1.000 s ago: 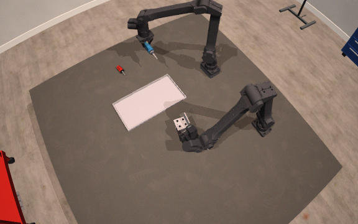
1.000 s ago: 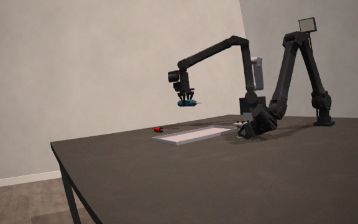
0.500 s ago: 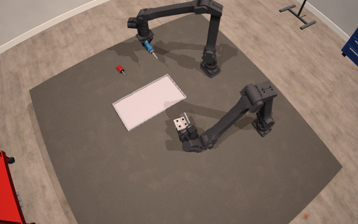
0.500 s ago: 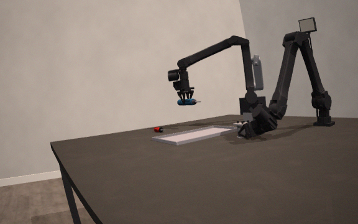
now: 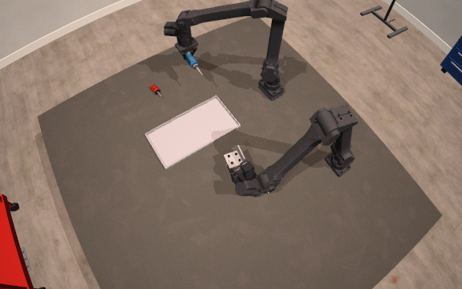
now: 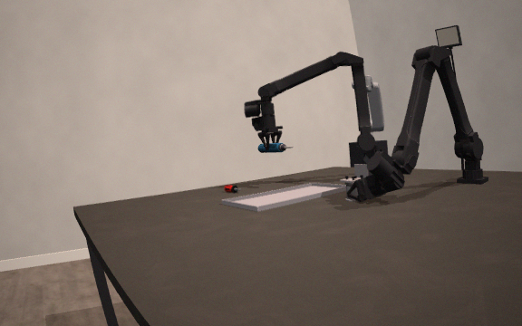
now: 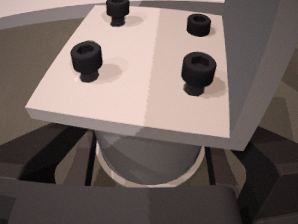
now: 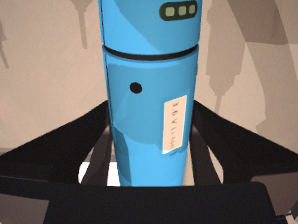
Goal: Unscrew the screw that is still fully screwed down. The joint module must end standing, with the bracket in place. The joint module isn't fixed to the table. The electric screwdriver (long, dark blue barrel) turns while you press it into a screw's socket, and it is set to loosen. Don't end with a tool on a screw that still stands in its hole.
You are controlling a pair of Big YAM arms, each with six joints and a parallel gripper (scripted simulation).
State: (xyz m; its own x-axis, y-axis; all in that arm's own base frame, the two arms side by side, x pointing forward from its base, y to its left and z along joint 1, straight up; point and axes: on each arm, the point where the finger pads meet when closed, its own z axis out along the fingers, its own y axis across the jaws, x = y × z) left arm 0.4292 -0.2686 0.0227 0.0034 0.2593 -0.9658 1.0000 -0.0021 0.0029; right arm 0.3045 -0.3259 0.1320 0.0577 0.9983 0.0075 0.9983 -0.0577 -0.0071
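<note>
Screw, black with a hex socket (image 5: 236, 153) (image 7: 199, 25), sits with its head down on the light-grey metal L-shaped bracket (image 5: 233, 158) (image 6: 361, 170) (image 7: 130, 95), at the far corner beside the upright plate; the 3 others stand proud. The left tool (image 5: 233, 170) (image 6: 353, 192) (image 7: 150, 111) grips the grey cylindrical joint module (image 7: 150, 156) below the bracket, presumably because the module is loose on the bench (image 5: 255, 241) (image 6: 288, 263) and could turn under driving. Farther out, the right tool (image 5: 190, 57) (image 6: 271, 146) (image 8: 150, 110) clasps the blue electric screwdriver (image 5: 191, 60) (image 6: 270, 148) (image 8: 150, 100), raised and roughly level; its bit must probably be swung downward before reaching that 1 socket.
</note>
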